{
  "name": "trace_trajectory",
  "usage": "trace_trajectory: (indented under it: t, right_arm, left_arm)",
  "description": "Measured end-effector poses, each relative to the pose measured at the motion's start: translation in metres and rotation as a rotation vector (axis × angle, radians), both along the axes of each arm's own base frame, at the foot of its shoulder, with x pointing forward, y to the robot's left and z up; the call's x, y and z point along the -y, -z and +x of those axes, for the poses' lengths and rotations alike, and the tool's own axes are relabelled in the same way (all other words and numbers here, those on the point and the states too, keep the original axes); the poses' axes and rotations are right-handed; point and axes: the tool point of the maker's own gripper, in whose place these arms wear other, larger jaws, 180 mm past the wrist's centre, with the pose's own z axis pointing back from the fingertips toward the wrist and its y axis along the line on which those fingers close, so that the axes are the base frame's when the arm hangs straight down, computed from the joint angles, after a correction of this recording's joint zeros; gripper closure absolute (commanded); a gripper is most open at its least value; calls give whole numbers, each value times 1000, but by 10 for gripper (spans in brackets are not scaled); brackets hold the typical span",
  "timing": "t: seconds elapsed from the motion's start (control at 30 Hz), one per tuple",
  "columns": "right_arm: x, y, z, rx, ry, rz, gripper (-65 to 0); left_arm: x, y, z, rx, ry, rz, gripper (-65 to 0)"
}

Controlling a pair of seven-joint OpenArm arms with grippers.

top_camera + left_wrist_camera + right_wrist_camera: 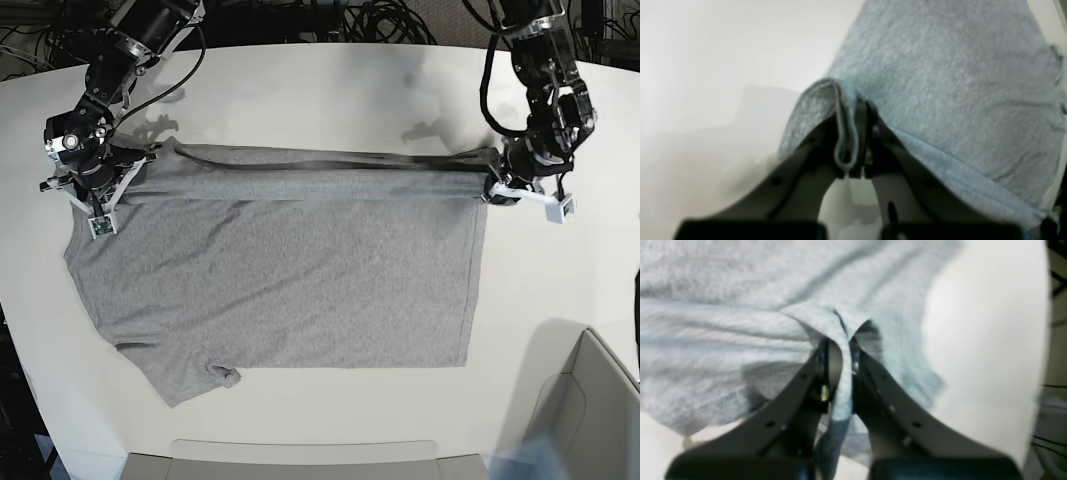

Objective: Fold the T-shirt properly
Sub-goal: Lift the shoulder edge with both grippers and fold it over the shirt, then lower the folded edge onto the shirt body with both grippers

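Well, there is one T-shirt (300, 280) on the white table (330, 90), plain grey side up, and two arms working it. The shirt lies spread across the middle of the tabletop, its far edge lifted and pulled taut into a straight ridge running between the two grippers. The left gripper (857, 110) (the one toward the table's right edge) is clamped tight on a doubled fold of the hem, cloth bunched between its dark fingers (826, 140). The right gripper (840, 346), near the left edge, is likewise closed hard on a pinch of fabric that hangs down between its fingers (870, 373). One sleeve (195, 378) curls near the front edge. A single grey bin (590, 410) sits at the front right corner.
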Motion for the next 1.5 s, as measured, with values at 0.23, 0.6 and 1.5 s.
trace_trajectory:
  t: [0.23,0.6,1.5]
  right_arm:
    - [-3,9,12,32,-18,37,0]
    - [20,-24,47,167,30,9,0]
    - [18,0,90,198,-11,120,0]
  left_arm:
    - [-2,0,11,1,2,22,0]
    - [-2,11,20,-23,-9,-6,0]
    - [-8,16,68,7,7,28,0]
